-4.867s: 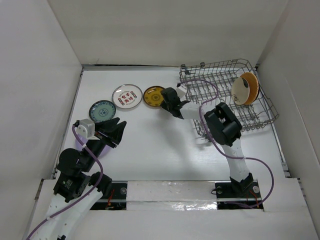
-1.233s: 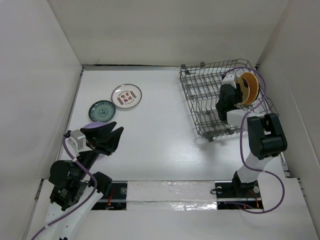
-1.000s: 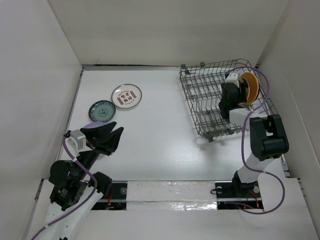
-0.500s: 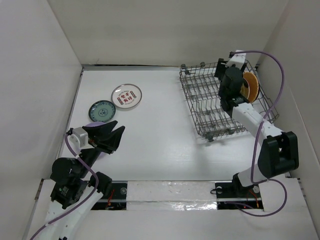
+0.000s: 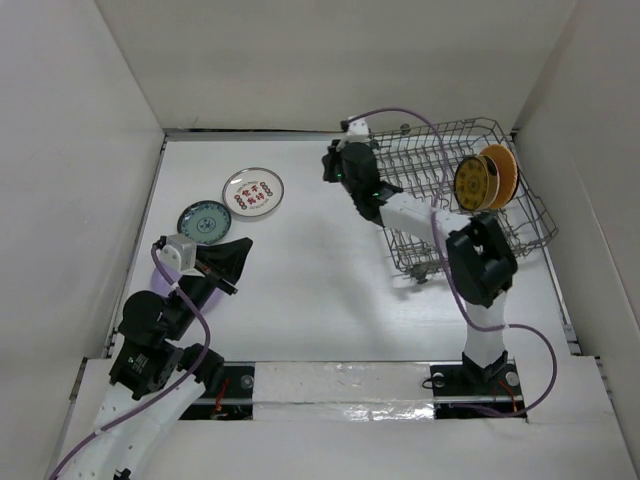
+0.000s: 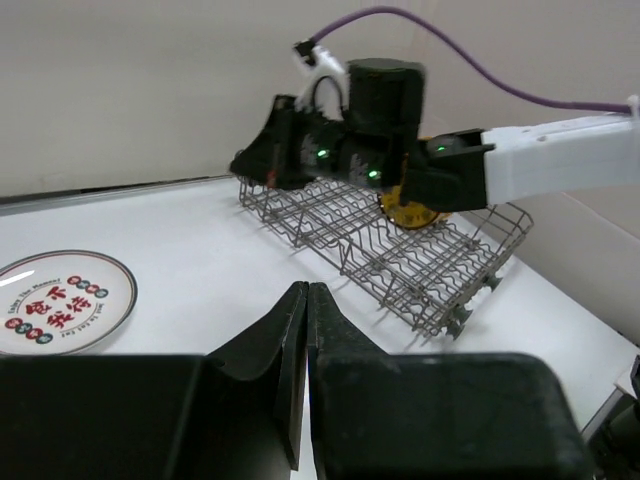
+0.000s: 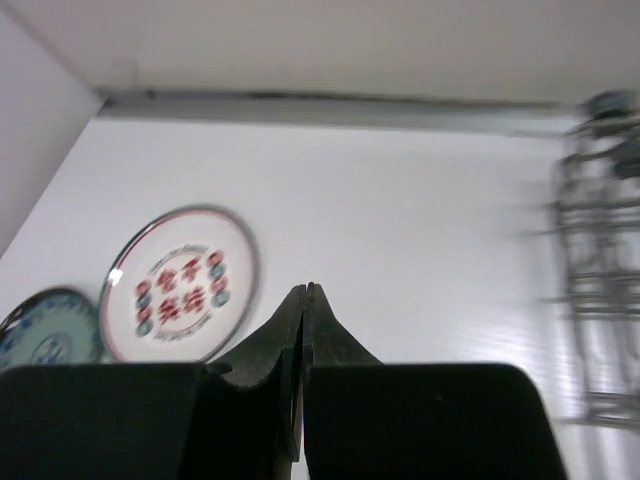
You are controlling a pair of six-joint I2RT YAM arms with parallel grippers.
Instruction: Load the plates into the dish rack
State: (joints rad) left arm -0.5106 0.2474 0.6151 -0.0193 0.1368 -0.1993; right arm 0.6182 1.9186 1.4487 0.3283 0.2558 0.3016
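At least three plates point(image 5: 473, 183) in the rack point(image 5: 420, 236); your right gripper point(image 7: 302, 296), closed and empty, has swung toward the white plate point(image 5: 253, 190); left gripper point(image 6: 306, 300) closed too.

The dish rack point(image 5: 520, 225) is bare grey metal wire; the white plate point(image 5: 253, 191) looks glossy, glazed; the tabletop point(image 5: 320, 285) is smooth, matt white.

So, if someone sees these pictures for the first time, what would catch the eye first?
The large grey wire dish rack stands at the far right, with at least three round plates standing upright in it: a dark yellow patterned plate, a pale cream one behind it and an orange plate beside them. Left of it, a white round plate with red marks and a teal patterned plate lie flat.
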